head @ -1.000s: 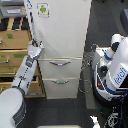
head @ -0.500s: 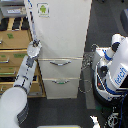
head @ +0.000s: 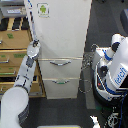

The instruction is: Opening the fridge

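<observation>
The fridge [head: 62, 35] is tall and white and fills the middle of the exterior view. A small green-figure sticker [head: 43, 8] sits near the top of its large upper door. Below are two drawers with curved silver handles, the upper handle [head: 60, 63] and the lower handle [head: 61, 81]. My white arm rises from the bottom left, and my gripper [head: 34, 46] is pressed against the left edge of the upper door, just above the drawers. The fingers are too small and blurred to tell whether they hold the door's edge.
A tan wooden drawer cabinet [head: 12, 47] stands right beside the fridge on the exterior view's left, behind my arm. A white rounded robot with blue lettering [head: 114, 70] and loose cables [head: 89, 62] stands on the exterior view's right. Dark floor [head: 70, 110] lies in front.
My gripper has shifted slightly up and towards the exterior view's left along the door's left edge. The drawers and the other robot have not moved.
</observation>
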Action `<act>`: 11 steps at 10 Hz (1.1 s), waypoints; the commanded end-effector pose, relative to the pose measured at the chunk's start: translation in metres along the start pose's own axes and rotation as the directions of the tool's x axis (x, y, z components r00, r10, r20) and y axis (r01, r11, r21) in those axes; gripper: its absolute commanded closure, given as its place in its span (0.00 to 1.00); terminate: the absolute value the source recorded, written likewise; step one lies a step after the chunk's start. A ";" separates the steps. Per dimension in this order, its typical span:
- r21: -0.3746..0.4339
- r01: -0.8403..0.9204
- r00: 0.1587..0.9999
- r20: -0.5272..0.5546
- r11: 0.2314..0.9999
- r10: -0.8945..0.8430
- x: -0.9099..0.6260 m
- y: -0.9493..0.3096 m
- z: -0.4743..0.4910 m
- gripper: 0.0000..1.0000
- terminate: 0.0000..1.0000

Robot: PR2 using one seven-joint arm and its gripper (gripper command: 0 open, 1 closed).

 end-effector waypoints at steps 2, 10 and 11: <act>-0.039 0.288 0.955 0.078 0.957 -0.285 -0.132 -0.064 0.090 1.00 0.00; -0.136 0.765 0.639 0.283 0.629 -0.716 -0.606 -0.190 0.406 0.00 0.00; -0.140 0.722 0.687 0.258 0.678 -0.679 -0.563 -0.164 0.384 0.00 0.00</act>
